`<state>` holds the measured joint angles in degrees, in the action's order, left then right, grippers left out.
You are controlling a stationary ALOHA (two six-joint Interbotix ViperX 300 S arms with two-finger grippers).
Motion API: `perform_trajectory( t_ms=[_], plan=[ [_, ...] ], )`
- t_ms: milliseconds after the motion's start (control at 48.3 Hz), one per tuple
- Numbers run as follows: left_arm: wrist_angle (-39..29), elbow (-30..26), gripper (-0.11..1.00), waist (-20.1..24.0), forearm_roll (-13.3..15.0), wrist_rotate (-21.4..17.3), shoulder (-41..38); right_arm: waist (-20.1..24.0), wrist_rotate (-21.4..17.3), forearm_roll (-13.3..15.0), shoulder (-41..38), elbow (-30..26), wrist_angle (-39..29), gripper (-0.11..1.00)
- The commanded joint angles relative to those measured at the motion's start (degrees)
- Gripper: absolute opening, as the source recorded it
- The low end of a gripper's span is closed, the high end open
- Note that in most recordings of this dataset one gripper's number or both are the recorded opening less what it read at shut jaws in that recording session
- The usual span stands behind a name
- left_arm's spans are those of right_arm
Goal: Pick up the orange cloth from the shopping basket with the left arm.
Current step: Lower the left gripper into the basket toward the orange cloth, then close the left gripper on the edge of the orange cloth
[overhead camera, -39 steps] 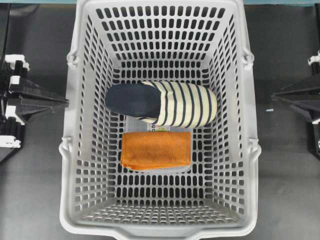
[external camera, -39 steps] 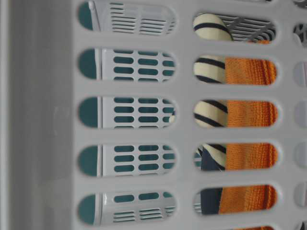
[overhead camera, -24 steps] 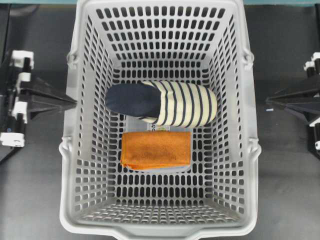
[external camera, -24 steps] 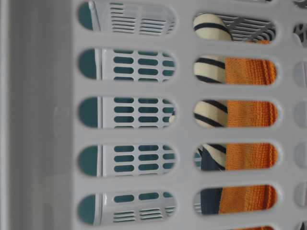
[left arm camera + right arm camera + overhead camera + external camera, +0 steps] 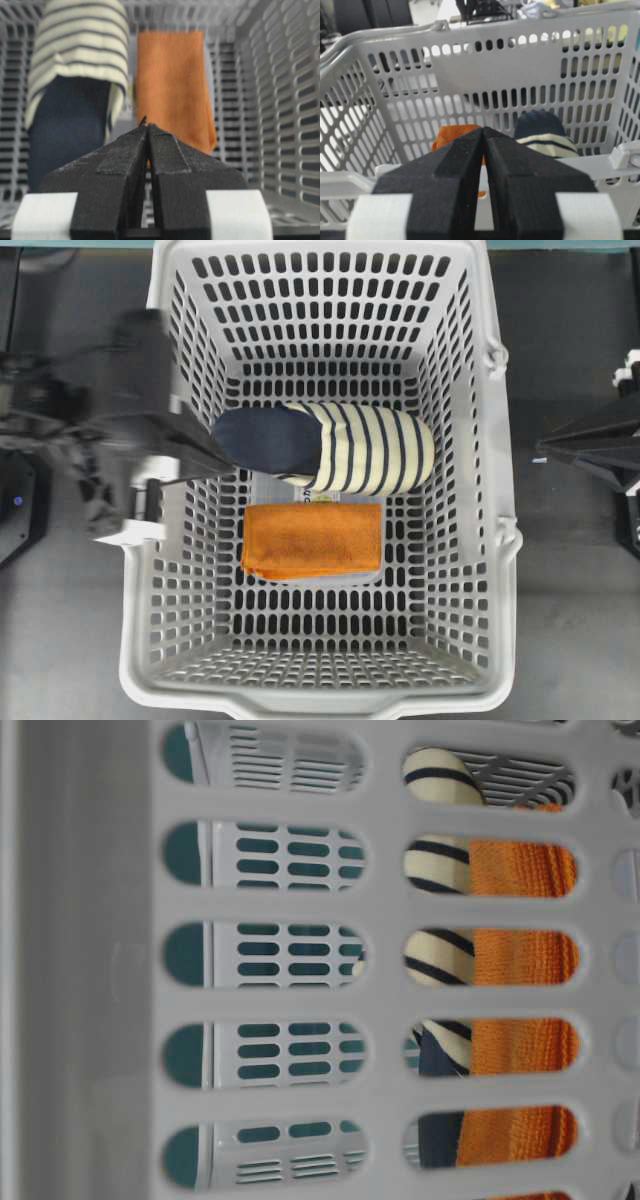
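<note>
While reaching now over the shopping basket (image 5: 150,360) rim, left hand (image 5: 147,127) fully closed, empty; approaches the orange cloth (image 5: 312,539), not yet gripped.

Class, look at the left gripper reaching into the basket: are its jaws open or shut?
Shut. In the left wrist view the left gripper shows its two black fingers pressed together with nothing between them, above the orange cloth.

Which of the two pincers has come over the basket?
The left pincer, now over the basket's left wall; the right pincer stays outside it.
</note>
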<state>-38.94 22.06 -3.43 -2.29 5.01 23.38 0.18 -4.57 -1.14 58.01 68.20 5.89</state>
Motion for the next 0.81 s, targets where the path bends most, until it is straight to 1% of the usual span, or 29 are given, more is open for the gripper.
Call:
perform_trajectory(
  t_ms=[0, 83, 186, 352, 414, 456, 497, 622, 684, 746, 787],
  plan=[
    [-4.9, -6.2, 0.00, -0.4, -0.3, -0.2, -4.7, 0.1, 0.2, -0.2, 1.0, -1.4, -0.2, -0.01],
    [-7.7, -9.1, 0.00, -0.4, -0.3, -0.2, -7.8, 0.1, 0.3, -0.1, 2.3, -1.7, -1.3, -0.01],
    [-9.8, -12.3, 0.00, -0.4, -0.3, -0.1, -11.5, 0.1, 0.2, -0.1, 3.4, -2.1, -4.3, -0.01],
    [-11.1, -15.1, 0.01, -0.5, -0.3, -0.1, -15.2, 0.1, 0.2, 0.0, 4.4, -2.4, -7.6, -0.01],
    [-11.7, -15.7, 0.05, -0.5, -0.3, 0.0, -16.5, 0.1, 0.2, -0.1, 4.5, -2.5, -7.8, -0.01],
    [-12.1, -15.9, 0.13, -0.6, -0.3, 0.0, -17.3, 0.1, 0.2, -0.1, 4.5, -2.5, -7.8, -0.01],
    [-12.5, -16.2, 0.23, -0.7, -0.3, 0.1, -18.0, 0.1, 0.2, -0.1, 4.5, -2.4, -7.8, -0.01],
    [-12.3, -17.0, 0.62, -1.8, -0.3, 0.2, -20.1, 0.2, 0.2, 0.0, 4.6, -2.4, -7.9, -0.01],
    [-12.2, -17.4, 0.78, -2.6, -0.3, 0.2, -21.6, 0.2, 0.2, -0.1, 4.6, -2.4, -8.0, -0.01],
    [-12.2, -17.7, 0.88, -2.9, -0.3, 0.4, -22.9, 0.1, 0.2, -0.1, 4.5, -2.3, -8.1, -0.01],
    [-12.2, -17.9, 0.90, -3.1, -0.3, 0.4, -23.8, 0.2, 0.2, 0.0, 4.6, -2.3, -8.1, -0.01]
  ],
)
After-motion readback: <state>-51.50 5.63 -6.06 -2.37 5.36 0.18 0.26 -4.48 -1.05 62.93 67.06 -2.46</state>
